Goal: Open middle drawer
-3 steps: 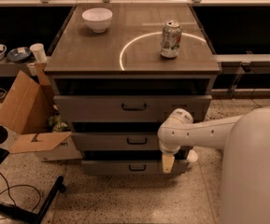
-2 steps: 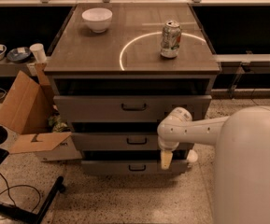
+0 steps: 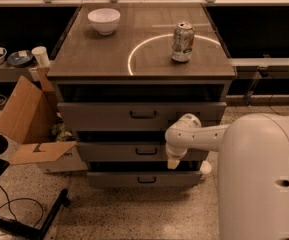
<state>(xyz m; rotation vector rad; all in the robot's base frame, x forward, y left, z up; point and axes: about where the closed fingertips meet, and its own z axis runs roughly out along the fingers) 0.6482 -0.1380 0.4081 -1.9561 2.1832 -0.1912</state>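
Observation:
The three-drawer grey cabinet [image 3: 219, 111] stands in the middle of the camera view. The middle drawer [image 3: 109, 151] has a low flat front with a small dark bracket handle [image 3: 146, 151] at its centre; a dark gap shows above its front. My white arm reaches in from the right, and my gripper [image 3: 173, 162] hangs pointing down just right of that handle, in front of the drawer's right half. Its pale tip overlaps the drawer's lower edge.
On the cabinet top stand a white bowl [image 3: 104, 20] and a soda can [image 3: 182, 42]. An open cardboard box [image 3: 29, 119] lies on the floor to the left, with a black stand leg [image 3: 49, 216] near it. My white base [image 3: 264, 179] fills the lower right.
My arm and gripper have shifted slightly left toward the middle drawer's handle. The drawers look as they did.

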